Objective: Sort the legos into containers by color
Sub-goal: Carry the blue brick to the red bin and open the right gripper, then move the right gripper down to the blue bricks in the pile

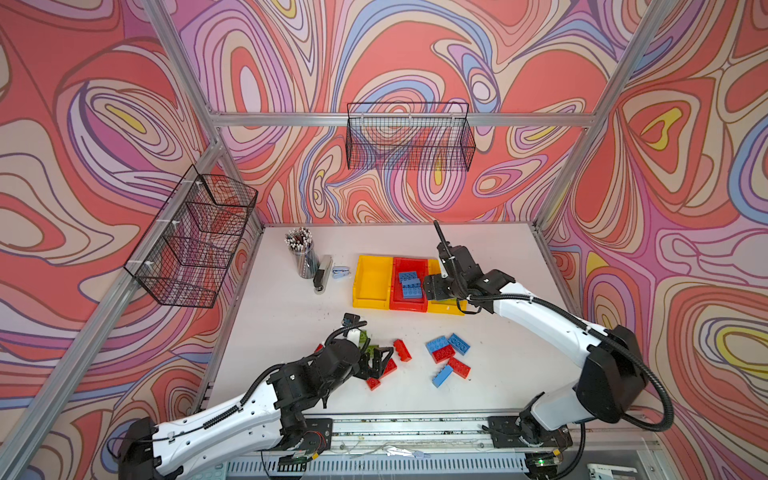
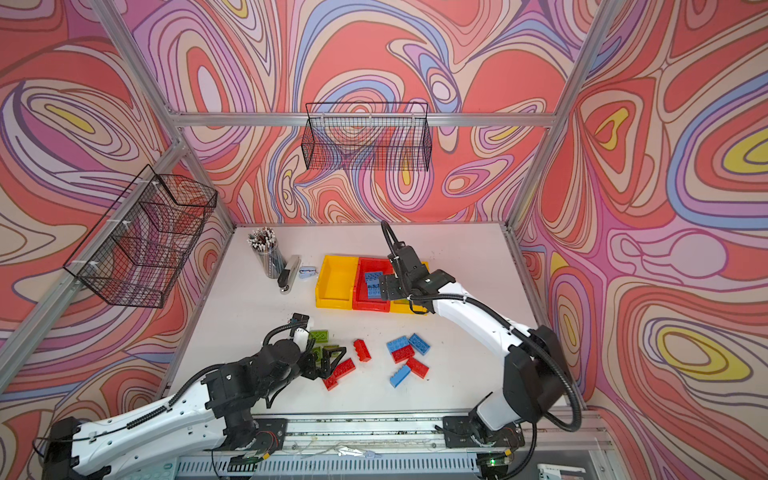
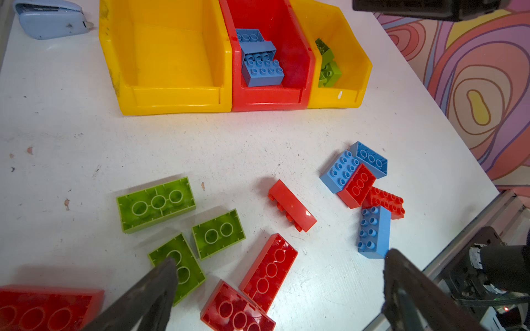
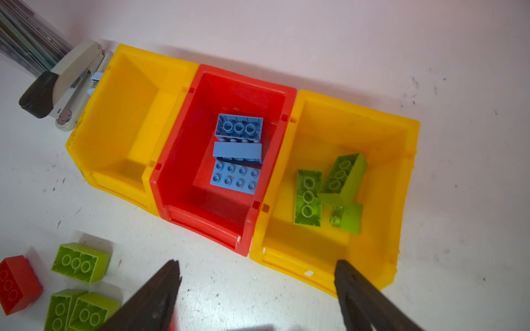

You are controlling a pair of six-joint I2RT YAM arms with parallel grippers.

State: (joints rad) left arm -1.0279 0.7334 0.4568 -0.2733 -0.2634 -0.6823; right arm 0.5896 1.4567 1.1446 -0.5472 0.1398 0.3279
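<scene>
Both spread wide and empty: my left claw (image 3: 279, 259) hangs over loose legos (image 3: 156, 203) on the scuffed white counter (image 3: 229, 143), my right claw (image 4: 257, 263) over the containers (image 4: 129, 114), blue bricks (image 4: 235, 177) in the red bin (image 4: 246, 78), green bricks (image 4: 308, 197) in a yellow bin (image 4: 358, 110). Swirl-patterned walls (image 1: 415, 50) and black wire baskets (image 1: 409, 137) surround it.

Glossy smooth plastic legos (image 3: 292, 206) and containers (image 3: 172, 103), a matt scuffed white table (image 3: 229, 137), black metal-wire baskets (image 1: 409, 141)
</scene>
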